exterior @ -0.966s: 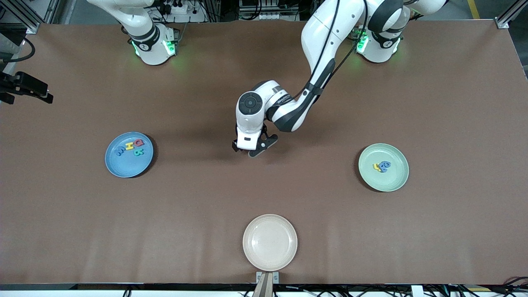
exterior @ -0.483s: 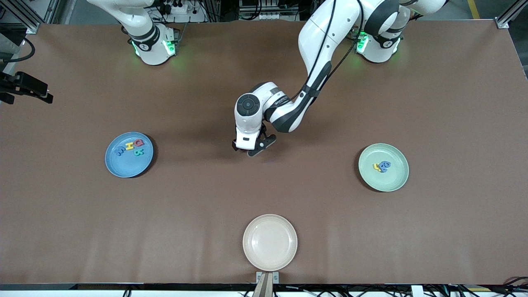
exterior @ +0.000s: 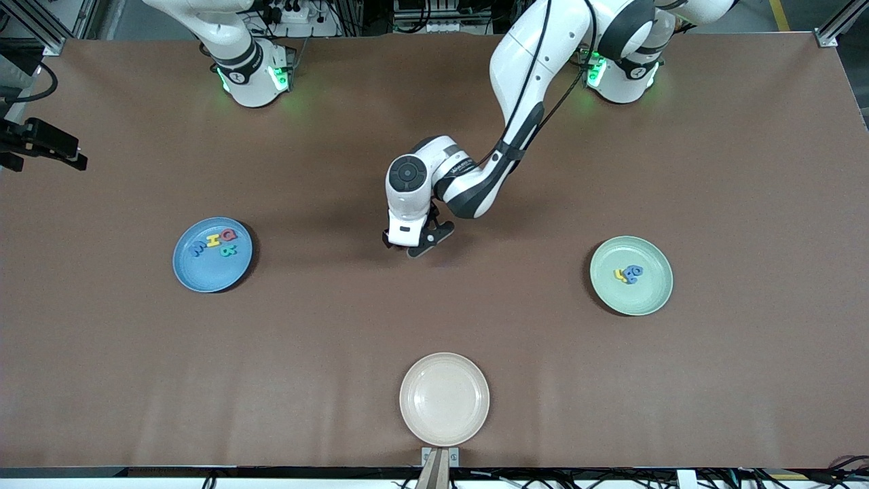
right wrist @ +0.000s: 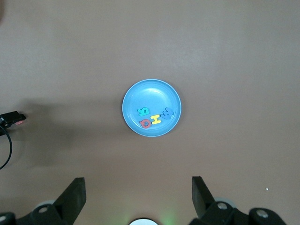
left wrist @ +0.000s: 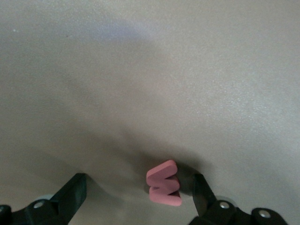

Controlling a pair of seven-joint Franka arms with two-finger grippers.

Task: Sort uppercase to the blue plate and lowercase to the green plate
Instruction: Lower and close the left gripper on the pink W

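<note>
Left wrist view: a red lowercase w (left wrist: 164, 183) lies flat on the brown table (left wrist: 150, 70), between the spread fingers of the left gripper (left wrist: 139, 199) and just beside one fingertip (left wrist: 199, 192); the jaws stand wide apart and grasp nothing. In the front view the w is hidden under the left gripper (exterior: 411, 248), which hangs low over the middle of the table (exterior: 434, 319), its arm reaching in from the base at the left arm's end.

Front view, uppercase letters: a blue M or W (exterior: 197, 247), a yellow H (exterior: 214, 240), a red Q (exterior: 230, 235) and a teal R (exterior: 229, 252) lie on the blue plate (exterior: 204, 275), toward the right arm's end of the table. The first three form a row; the teal letter lies just nearer to the front camera than the Q. The right wrist view shows the same blue plate (right wrist: 133, 96) from high above, with its four letters grouped in one part of the plate.

Front view, lowercase letters: a yellow h (exterior: 619, 274) and small blue letters (exterior: 633, 273) lie close together on the green plate (exterior: 645, 299), toward the left arm's end of the table; how many blue letters there are cannot be told.

A cream plate (exterior: 444, 399) sits nearest the front camera, near the table's edge.

The right gripper (right wrist: 139, 199), seen at the far left edge of the front view, waits high over the table with its fingers spread and released.
</note>
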